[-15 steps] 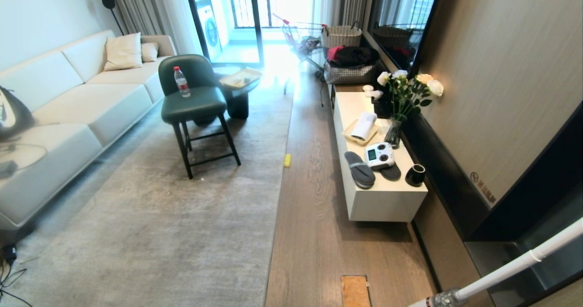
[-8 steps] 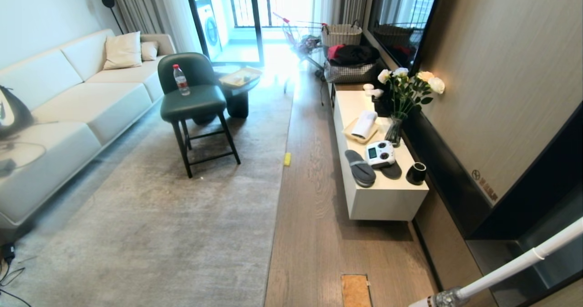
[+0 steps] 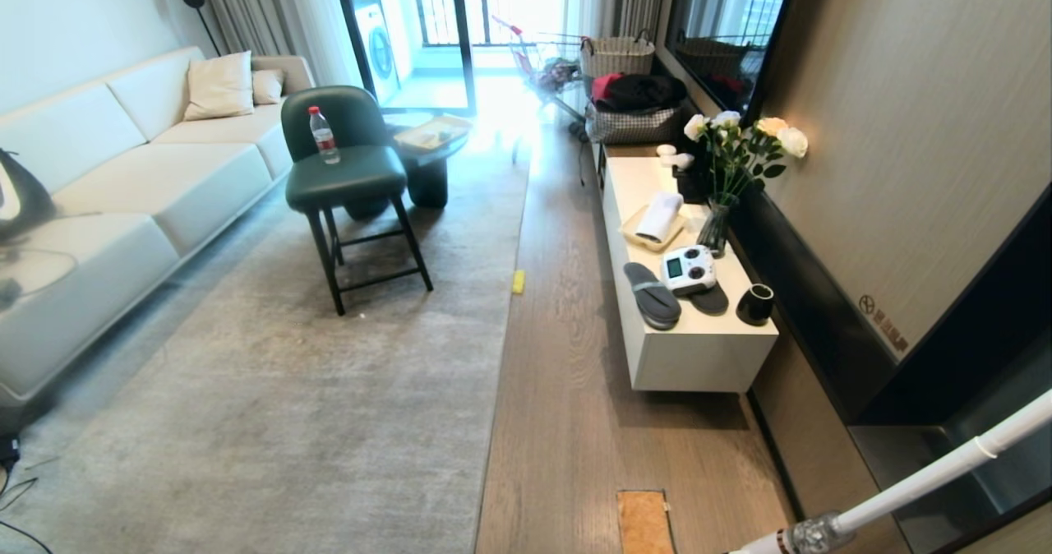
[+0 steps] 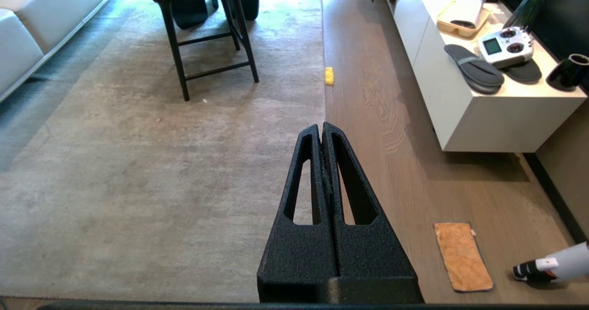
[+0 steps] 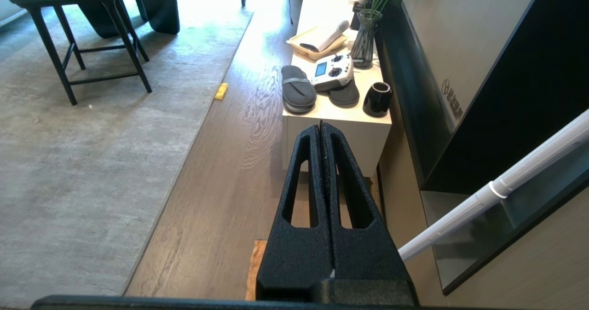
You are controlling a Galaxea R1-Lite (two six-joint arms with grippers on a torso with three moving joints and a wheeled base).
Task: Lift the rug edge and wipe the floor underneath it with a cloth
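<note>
I hold both claws, left gripper [image 4: 321,133] and right gripper [image 5: 321,133], pressed together and empty above the floor [image 3: 567,390], since the cloth [image 4: 462,256] lies flat beside the rug edge [image 3: 501,357], not yet reached.

The rug edge [image 3: 503,316] belongs to a matt, short-pile woven rug, faintly mottled. The floor [image 3: 567,390] is smooth brown wood-grain plank with a soft sheen. The cloth [image 4: 462,256] looks fluffy, like microfibre. The left gripper [image 4: 321,130] and the right gripper [image 5: 321,129] are black, grainy, matt plastic. The chair seat [image 3: 345,180] is smooth green leather.
</note>
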